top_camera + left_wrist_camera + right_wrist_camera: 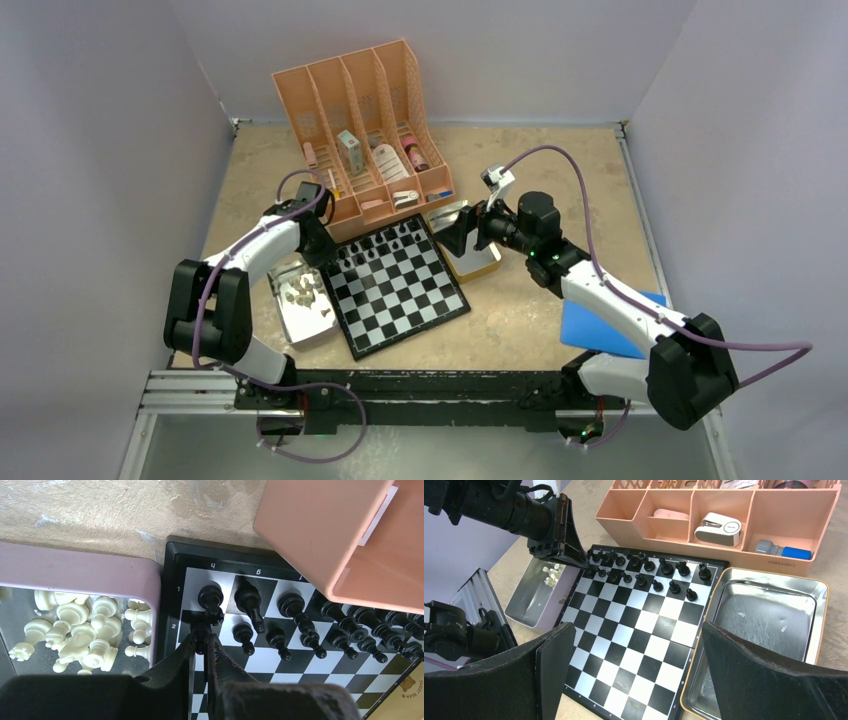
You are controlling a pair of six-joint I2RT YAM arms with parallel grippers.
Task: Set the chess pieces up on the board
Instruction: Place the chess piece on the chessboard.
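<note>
Two rows of black pieces line the far edge of the board. The board lies flat on the table between the two arms, its far edge just in front of a peach organiser.

The left gripper is down at the board's far left corner. Its fingers are drawn in to a narrow pinch around a black pawn on the second row, in the corner file, directly in front of the corner piece. The tips press on both sides of the pawn. Whether the pawn's base sits on the square or is raised a little off it cannot be told from the wrist view.

Just beside that corner, off the board's left edge, a shallow tray holds the pale pieces. They are heaped loosely, some upright and some on their sides.

The right gripper hangs in the air at the board's far right side, above a metal tray that lies just beside the board's right edge. Its jaws are spread wide, gripping nothing and touching nothing. Its wrist view looks down between the two fingers at the checkered squares and the tray.

A blue sheet lies under the right forearm, well apart from the board.
</note>
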